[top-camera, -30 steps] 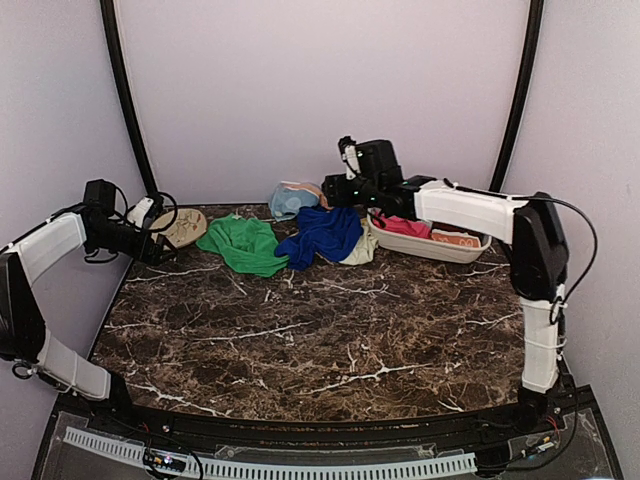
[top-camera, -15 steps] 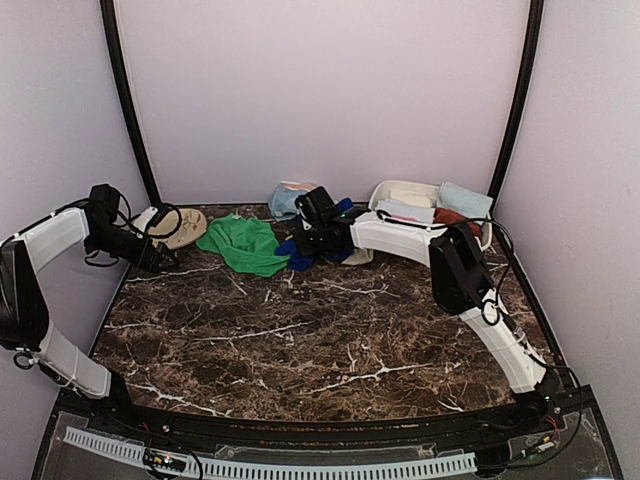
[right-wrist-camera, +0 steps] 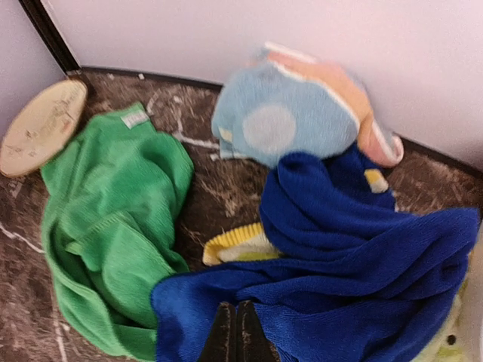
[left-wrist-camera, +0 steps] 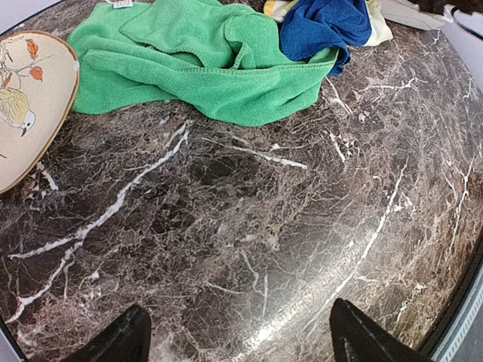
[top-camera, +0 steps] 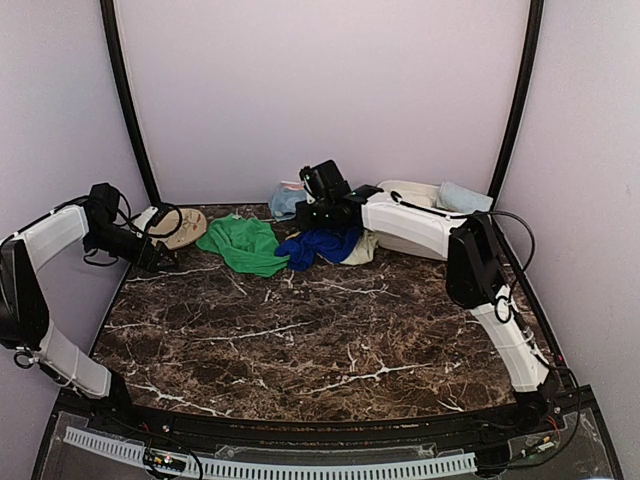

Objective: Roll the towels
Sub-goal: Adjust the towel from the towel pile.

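A: The right fingers (right-wrist-camera: pixel 230 335) are pressing flat together, tips hovering above the royal blue towel (right-wrist-camera: pixel 339 271). They seem to be pinching nothing, with the cloth lying beneath them.

B: A second ago they were standing open just a little to the right.

A: Yes, the arm has been swinging left over the pile and closing its fingers. I'm not reading that as a pick: no towel is getting taken, and no rolling is happening yet.

B: How is everything lying?

A: The desk (top-camera: pixel 320 340) is carrying the pile along its far edge. The right arm (top-camera: pixel 410 225) is stretching far and leftward, elbow bending on the right, wrist tipping down over the pile. The left arm (top-camera: pixel 50 240) is reaching to the far left and hanging low, with the left fingers (left-wrist-camera: pixel 124 339) spreading wide and gripping nothing.

B: And the towels?

A: The green towel (right-wrist-camera: pixel 113 226) is sprawling crumpled left of the blue one, touching it. The light blue towel (right-wrist-camera: pixel 283 124) is sitting behind them by the far wall. A pale yellow towel (right-wrist-camera: pixel 238 245) is peeking out from beneath the blue.
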### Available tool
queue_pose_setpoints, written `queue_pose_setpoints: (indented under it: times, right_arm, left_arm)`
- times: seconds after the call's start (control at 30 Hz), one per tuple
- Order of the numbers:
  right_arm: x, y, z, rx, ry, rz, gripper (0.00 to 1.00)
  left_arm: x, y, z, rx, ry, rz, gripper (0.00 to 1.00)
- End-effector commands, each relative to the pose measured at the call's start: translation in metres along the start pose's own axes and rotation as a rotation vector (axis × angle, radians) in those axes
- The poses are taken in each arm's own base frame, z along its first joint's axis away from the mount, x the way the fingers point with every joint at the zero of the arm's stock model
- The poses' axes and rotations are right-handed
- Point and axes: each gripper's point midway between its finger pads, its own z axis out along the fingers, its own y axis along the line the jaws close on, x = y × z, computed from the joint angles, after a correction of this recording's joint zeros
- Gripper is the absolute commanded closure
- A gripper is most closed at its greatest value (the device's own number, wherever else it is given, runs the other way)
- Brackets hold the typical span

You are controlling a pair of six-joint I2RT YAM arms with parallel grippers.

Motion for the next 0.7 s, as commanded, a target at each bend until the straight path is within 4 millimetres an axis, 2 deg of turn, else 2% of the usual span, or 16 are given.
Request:
queue_pose_setpoints:
  times: [0.0, 0.1, 0.2, 0.27, 0.3, 0.47, 0.67]
  right_arm:
    - [-0.126, 0.008, -0.103, -0.063, -0.294, 0.043, 1.00]
    - [-0.119, 0.000, -0.107, -0.029, -0.278, 0.049, 0.98]
    - [-0.089, -0.009, -0.084, 0.021, -0.201, 0.074, 0.50]
    - [-0.068, -0.019, -0.067, 0.075, -0.153, 0.096, 0.34]
    - [-0.060, -0.024, -0.059, 0.098, -0.135, 0.103, 0.30]
    - [-0.028, -0.047, -0.024, 0.146, -0.064, 0.123, 0.25]
    - [0.008, -0.068, 0.010, 0.144, 0.028, 0.135, 0.25]
  left_arm:
    - [-0.003, -0.010, -0.009, 0.032, -0.007, 0.001, 0.16]
    - [-0.004, -0.012, -0.012, 0.034, -0.011, 0.005, 0.16]
    - [-0.003, -0.014, -0.013, 0.034, -0.010, 0.007, 0.15]
    - [0.000, -0.015, -0.013, 0.037, -0.003, 0.007, 0.14]
    - [0.001, -0.015, -0.013, 0.038, -0.001, 0.008, 0.14]
    - [0.004, -0.015, -0.013, 0.035, 0.008, 0.019, 0.12]
    - [0.002, -0.018, -0.014, 0.047, -0.003, 0.023, 0.11]
